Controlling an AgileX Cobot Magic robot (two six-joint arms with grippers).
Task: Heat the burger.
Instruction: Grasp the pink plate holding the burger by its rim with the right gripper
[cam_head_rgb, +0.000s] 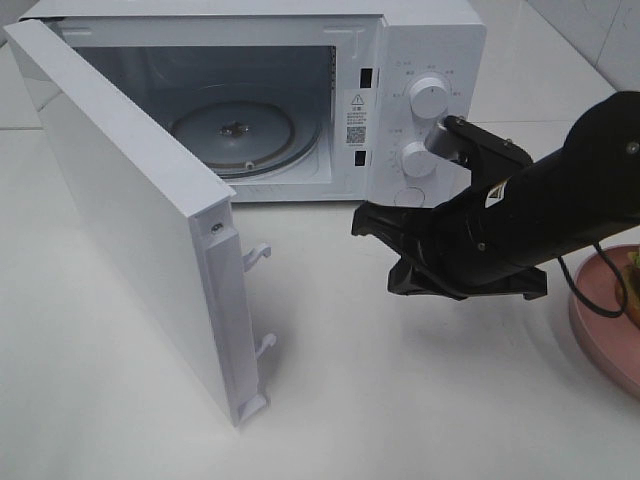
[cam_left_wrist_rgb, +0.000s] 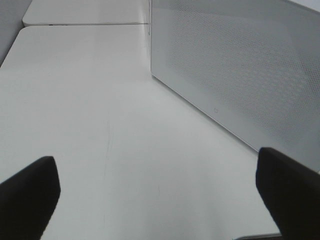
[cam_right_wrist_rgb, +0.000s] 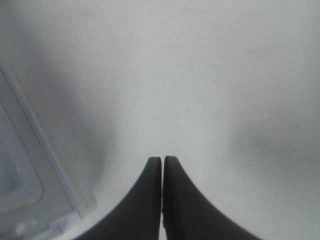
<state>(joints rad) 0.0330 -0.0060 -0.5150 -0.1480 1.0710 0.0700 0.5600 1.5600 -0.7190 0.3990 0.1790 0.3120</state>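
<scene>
Right hand (cam_head_rgb: 360, 222) clenched on nothing, poised over desk (cam_head_rgb: 400, 400) right of centre, just before microwave (cam_head_rgb: 440, 50) knobs at 1 o'clock. Left hand (cam_left_wrist_rgb: 157, 187) released wide, empty, low over desk near white perforated panel (cam_left_wrist_rgb: 240, 70). Door (cam_head_rgb: 130, 220) standing open toward 9 o'clock. Sliver of burger (cam_head_rgb: 634, 270) on pink plate (cam_head_rgb: 600, 330) at 3 o'clock, cut by frame edge.

- The white table (cam_head_rgb: 420, 410) spreads from nine o'clock round to five, plain and matte.
- A second white tabletop (cam_left_wrist_rgb: 85, 11) butts against it, with a thin dark seam between them.
- A pale tiled surface (cam_head_rgb: 592, 35) sits at one o'clock; I cannot tell whether it is wall or floor.
- The light is soft and even, and shadows on the table are faint and blurred.
</scene>
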